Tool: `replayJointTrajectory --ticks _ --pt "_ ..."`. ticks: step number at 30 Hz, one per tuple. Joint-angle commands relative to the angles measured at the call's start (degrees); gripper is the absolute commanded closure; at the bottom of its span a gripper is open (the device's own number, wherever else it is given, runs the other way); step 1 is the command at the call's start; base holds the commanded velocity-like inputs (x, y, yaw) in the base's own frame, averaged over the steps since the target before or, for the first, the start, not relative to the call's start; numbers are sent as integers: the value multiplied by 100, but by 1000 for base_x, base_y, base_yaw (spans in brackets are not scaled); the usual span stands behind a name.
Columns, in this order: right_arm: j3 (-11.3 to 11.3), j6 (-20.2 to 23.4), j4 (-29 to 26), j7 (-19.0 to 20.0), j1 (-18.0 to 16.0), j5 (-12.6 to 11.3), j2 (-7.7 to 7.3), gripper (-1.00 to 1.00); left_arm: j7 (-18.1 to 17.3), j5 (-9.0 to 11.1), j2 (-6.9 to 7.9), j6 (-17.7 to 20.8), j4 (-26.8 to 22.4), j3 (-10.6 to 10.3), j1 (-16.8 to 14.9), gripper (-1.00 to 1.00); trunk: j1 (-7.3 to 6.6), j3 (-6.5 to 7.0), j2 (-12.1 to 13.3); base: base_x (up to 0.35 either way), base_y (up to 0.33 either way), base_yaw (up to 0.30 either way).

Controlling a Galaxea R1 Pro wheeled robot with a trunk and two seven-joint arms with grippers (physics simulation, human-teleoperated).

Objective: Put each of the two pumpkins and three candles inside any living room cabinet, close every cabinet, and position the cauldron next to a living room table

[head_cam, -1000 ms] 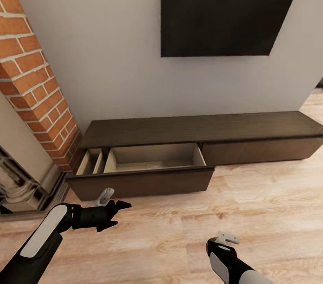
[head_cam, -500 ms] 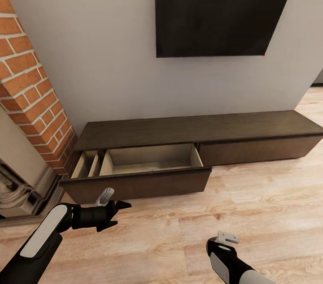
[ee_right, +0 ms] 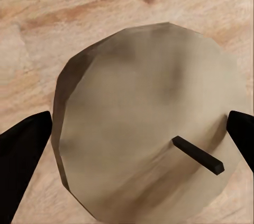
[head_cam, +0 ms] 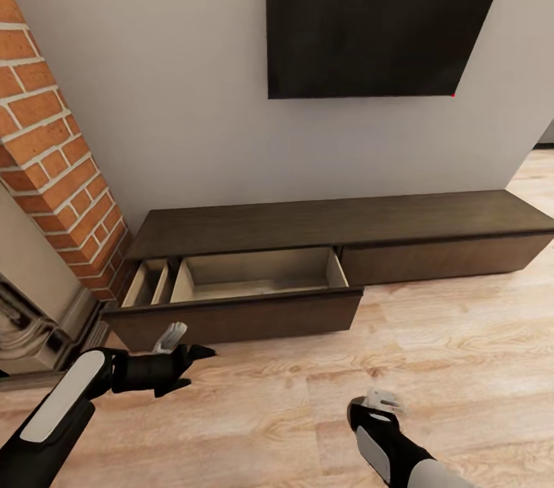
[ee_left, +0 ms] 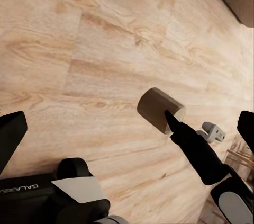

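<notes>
Pale wood-plank floor [head_cam: 431, 334] fronts the long dark-brown wooden cabinet [head_cam: 346, 222], its left drawer [head_cam: 254, 276] open and apparently empty. The left end effector [head_cam: 185, 363] hangs spread and empty. The right end effector [ee_right: 132, 144] brackets 1 stubby tan candle [ee_right: 153, 128], seemingly gripped, so stowing seems barely started.

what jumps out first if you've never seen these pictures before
The open drawer of the long dark cabinet against the wall, its pale inside bare, under a big black TV. Close up between the right gripper fingers sits a tan candle with a dark wick, held above the wood floor. The left gripper hovers in front of the drawer, holding nothing.
</notes>
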Motion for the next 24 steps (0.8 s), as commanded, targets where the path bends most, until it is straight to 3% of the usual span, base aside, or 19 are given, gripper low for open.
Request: replayJointTrajectory --ticks 1,2,4,6,10,11,12,15,17,24 --pt "13 395 -539 -40 0 -81 -24 100 96 59 64 -10 -69 -39 -4 -100 0 -6 -2 0 0 0" --pt "-1 1078 -1267 -39 -1 -123 -37 100 130 54 95 -15 -160 -58 -5 -100 0 -6 -2 0 0 0" --pt "-21 1922 -1944 -36 0 -156 -115 100 306 46 146 -18 -347 -71 -4 -100 0 -6 -2 0 0 0" --pt "-41 2836 -2761 -40 3 -176 -209 100 768 47 156 -21 -527 -80 -3 -100 0 -6 -2 0 0 0" --pt "-101 3988 -3987 -76 4 -228 -242 100 1681 56 118 -33 -857 -70 -5 -100 -22 12 38 0 0 0" --pt "-216 4217 -4227 -83 5 -234 -242 100 1821 57 112 -34 -922 -64 -4 -100 -44 30 78 0 0 0" --pt "-508 4517 -4524 -89 5 -231 -237 100 1948 57 109 -36 -979 -50 -4 -100 -66 48 118 0 0 0" --pt "-1120 5035 -4910 -92 4 -223 -212 100 2056 57 111 -37 -1023 -21 -3 -100 -132 102 239 0 0 0" --pt "-1343 5320 -5079 -91 3 -218 -201 100 2092 57 116 -39 -1033 -15 -5 -100 -176 138 319 0 0 0" --pt "-1478 5599 -5961 -134 -4 -184 -198 100 2472 57 109 -46 -1060 -82 -3 -100 -330 264 600 0 0 0"
